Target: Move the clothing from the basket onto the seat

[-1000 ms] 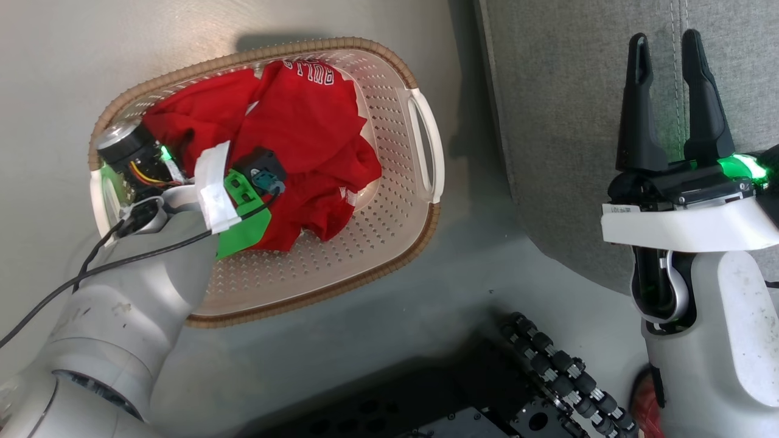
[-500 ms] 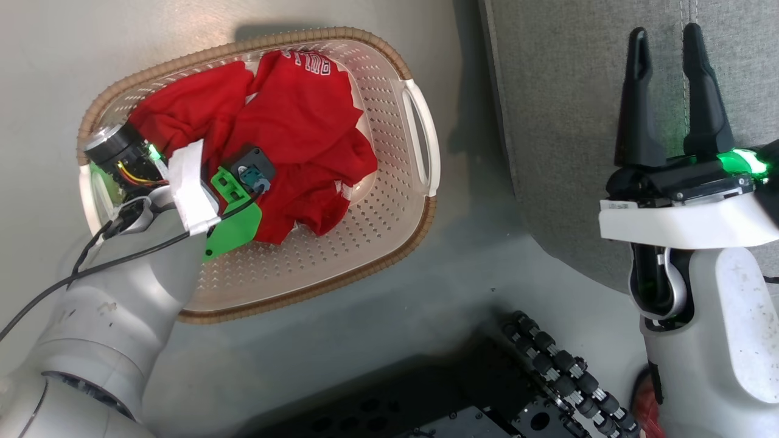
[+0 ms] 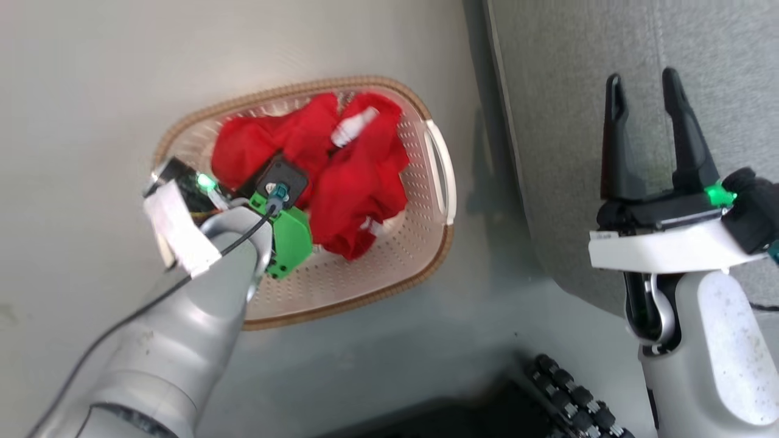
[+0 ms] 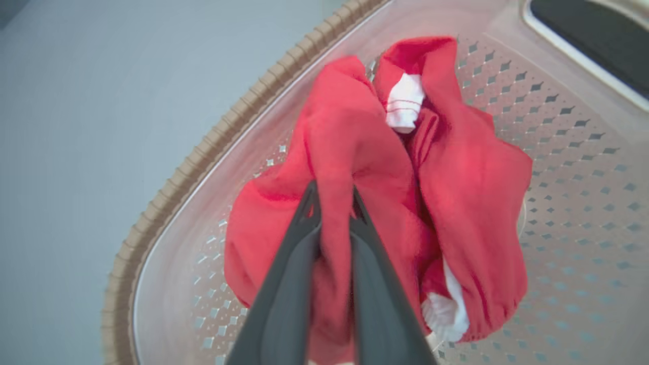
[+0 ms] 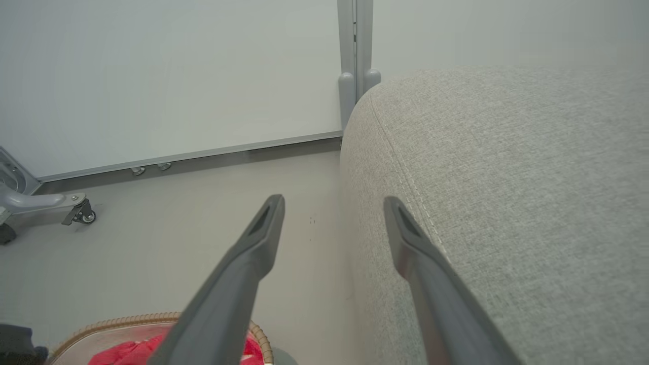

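Right claw spread, I see it upright over the seat, head view; left arm slants down into the basket where crumpled red clothing sits | left wrist: left claw pinches a red fold, white trim showing | right wrist: same claw wide apart at seat edge

Floor: we see plain pale grey, upper left of the head view.
Wall: white, across the top of the right wrist view.
Post: grey, upright, top centre.
Caster: we spot a small wheel under a grey metal leg, left edge.
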Available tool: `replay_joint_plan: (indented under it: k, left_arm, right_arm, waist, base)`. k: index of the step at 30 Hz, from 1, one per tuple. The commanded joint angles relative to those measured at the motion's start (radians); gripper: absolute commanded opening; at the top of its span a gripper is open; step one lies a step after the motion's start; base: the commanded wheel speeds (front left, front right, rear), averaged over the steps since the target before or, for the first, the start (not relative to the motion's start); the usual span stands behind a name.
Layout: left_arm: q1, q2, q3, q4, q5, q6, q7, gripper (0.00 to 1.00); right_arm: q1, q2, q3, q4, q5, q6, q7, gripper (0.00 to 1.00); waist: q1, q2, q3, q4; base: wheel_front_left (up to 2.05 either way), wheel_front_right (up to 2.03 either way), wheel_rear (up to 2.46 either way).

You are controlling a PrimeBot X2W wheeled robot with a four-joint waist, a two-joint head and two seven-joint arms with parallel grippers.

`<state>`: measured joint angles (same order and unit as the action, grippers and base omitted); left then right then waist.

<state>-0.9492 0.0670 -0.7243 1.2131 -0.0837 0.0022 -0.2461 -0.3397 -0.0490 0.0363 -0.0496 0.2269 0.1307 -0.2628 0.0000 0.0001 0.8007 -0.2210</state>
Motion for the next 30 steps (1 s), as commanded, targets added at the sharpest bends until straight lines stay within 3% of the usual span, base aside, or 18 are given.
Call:
replay_joint_plan:
  k: [1, 10, 14, 30]
  left_arm:
    - [0.032, -0.008, 0.015, -0.020, -0.030, -0.010, -0.011, 0.00]
    - [0.248, -0.017, 0.134, -0.278, -0.226, -0.043, -0.020, 0.00]
    - [0.351, -0.016, 0.171, -0.430, -0.269, -0.027, -0.020, 0.00]
    - [0.575, -0.010, 0.248, -0.803, -0.201, -0.030, -0.020, 0.00]
  right_arm:
    - [0.027, -0.003, -0.004, 0.008, -0.012, 0.000, -0.003, 1.00]
    - [0.149, -0.010, 0.021, 0.056, -0.069, 0.000, -0.003, 1.00]
    - [0.212, -0.017, 0.029, 0.070, -0.073, 0.000, -0.003, 1.00]
    - [0.386, -0.051, 0.103, 0.103, -0.058, 0.000, -0.003, 1.00]
  waist:
    - [0.0000, -0.0001, -0.119, 0.059]
    - [0.0000, -0.0001, -0.356, 0.130]
    - [0.0000, -0.0001, -0.462, 0.158]
    - [0.0000, -0.0001, -0.740, 0.174]
  base:
    - [0.00, 0.00, 0.00]
    - [0.00, 0.00, 0.00]
    - [0.00, 0.00, 0.00]
    - [0.00, 0.00, 0.00]
